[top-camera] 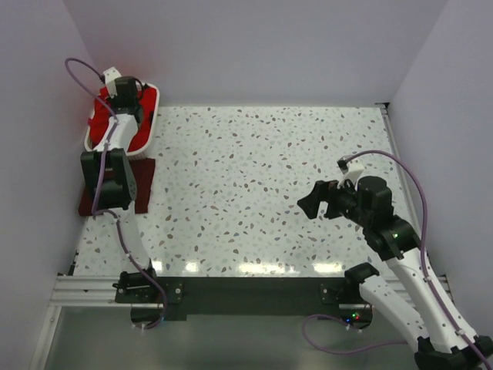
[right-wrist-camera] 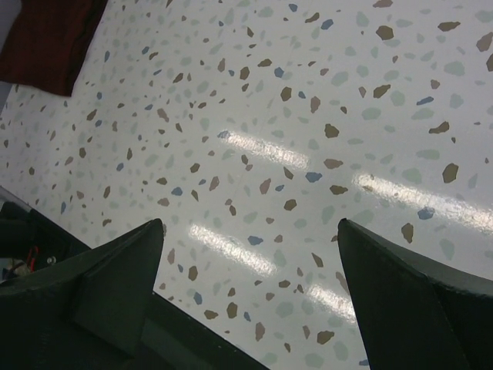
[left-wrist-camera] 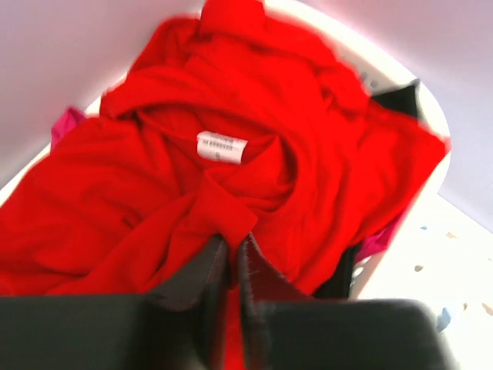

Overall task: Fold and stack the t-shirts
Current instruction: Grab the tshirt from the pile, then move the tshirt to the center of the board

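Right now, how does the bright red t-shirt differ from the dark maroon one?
The red t-shirt lies crumpled in the white basket; the maroon t-shirt lies flat on the table. The left claw pinches a fold of the red t-shirt; no claw holds the maroon t-shirt. The red t-shirt shows a white neck label; the maroon t-shirt shows none. Both are plain cloth.
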Motion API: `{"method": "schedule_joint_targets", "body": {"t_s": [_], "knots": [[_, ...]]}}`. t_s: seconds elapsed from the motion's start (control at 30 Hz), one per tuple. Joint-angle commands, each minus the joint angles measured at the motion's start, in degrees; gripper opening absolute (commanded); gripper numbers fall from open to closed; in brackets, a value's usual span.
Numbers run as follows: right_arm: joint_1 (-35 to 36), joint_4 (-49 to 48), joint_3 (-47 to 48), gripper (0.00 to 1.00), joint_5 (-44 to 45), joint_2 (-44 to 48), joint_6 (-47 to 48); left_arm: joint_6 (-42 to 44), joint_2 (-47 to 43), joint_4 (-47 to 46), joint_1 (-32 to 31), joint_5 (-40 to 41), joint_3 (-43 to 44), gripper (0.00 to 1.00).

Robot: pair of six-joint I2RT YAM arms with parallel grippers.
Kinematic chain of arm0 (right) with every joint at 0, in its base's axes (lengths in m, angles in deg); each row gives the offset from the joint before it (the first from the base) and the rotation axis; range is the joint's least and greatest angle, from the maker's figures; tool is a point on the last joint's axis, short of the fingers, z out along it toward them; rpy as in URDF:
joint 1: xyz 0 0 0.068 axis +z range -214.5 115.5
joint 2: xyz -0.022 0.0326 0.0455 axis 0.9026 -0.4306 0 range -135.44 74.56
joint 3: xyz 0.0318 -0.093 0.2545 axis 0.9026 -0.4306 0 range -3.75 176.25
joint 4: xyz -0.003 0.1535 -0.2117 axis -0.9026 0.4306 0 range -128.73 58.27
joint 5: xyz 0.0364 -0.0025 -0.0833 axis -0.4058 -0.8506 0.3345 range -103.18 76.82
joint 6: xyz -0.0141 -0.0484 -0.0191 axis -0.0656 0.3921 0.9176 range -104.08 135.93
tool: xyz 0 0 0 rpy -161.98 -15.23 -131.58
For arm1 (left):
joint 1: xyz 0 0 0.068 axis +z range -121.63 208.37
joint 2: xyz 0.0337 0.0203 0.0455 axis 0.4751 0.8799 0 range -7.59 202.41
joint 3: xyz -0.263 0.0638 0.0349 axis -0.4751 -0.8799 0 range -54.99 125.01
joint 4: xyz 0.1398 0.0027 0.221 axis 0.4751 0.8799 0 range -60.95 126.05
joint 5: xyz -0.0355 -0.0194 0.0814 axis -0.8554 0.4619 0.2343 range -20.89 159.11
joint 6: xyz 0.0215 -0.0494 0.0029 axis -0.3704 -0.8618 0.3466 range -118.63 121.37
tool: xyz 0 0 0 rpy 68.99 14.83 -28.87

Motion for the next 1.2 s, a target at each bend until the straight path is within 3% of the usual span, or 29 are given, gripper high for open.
{"method": "schedule_joint_targets", "body": {"t_s": [0.0, 0.2, 0.3, 0.47, 0.67, 0.73, 0.83, 0.97, 1.0, 1.1, 1.17], "knots": [[0.21, -3.30, 0.80, 0.99, -2.27, -1.13, 0.34, 4.11, -4.95, -11.14, 0.25, -1.83, 0.72, 0.00], [0.21, -3.75, 1.24, 0.99, -3.50, -1.58, -0.45, 3.50, -14.52, -10.38, -1.33, -10.42, -0.34, 0.00], [0.21, -3.14, 1.85, 0.99, -3.68, -1.22, -0.27, 3.85, -19.71, -9.68, -5.63, -15.95, 1.50, 0.00], [0.21, -1.46, 3.61, 0.99, -1.22, 0.01, 1.22, 4.38, -23.50, -1.42, -18.10, -27.83, 12.21, 0.00], [0.21, 1.35, 6.51, 0.99, 3.26, 0.53, 2.19, 3.50, -26.14, -2.02, -31.29, -38.65, 13.12, 0.00], [0.21, 2.66, 7.47, 0.99, 5.10, 0.71, 2.10, 3.06, -26.66, -3.78, -36.11, -41.11, 10.58, 0.14], [0.21, 4.86, 8.44, 0.99, 7.74, 0.80, 2.45, 0.78, -25.71, -5.10, -42.78, -46.21, 5.12, 0.16], [0.21, 7.06, 8.88, 0.99, 11.35, 1.50, 2.89, -0.89, -25.43, -4.31, -52.21, -50.09, -0.76, 0.31], [0.13, 7.59, 8.80, 0.99, 13.62, 1.76, 2.89, -1.68, -26.39, -6.40, -53.70, -48.26, -3.30, 0.47], [0.30, 7.77, 8.10, 0.99, 15.91, 1.86, 2.80, -4.66, -32.71, -13.86, -55.56, -44.75, -15.77, 0.72], [0.21, 7.50, 7.65, 0.99, 16.45, 1.24, 2.37, -4.06, -36.94, -13.63, -55.48, -39.13, -22.27, 0.81]]}}
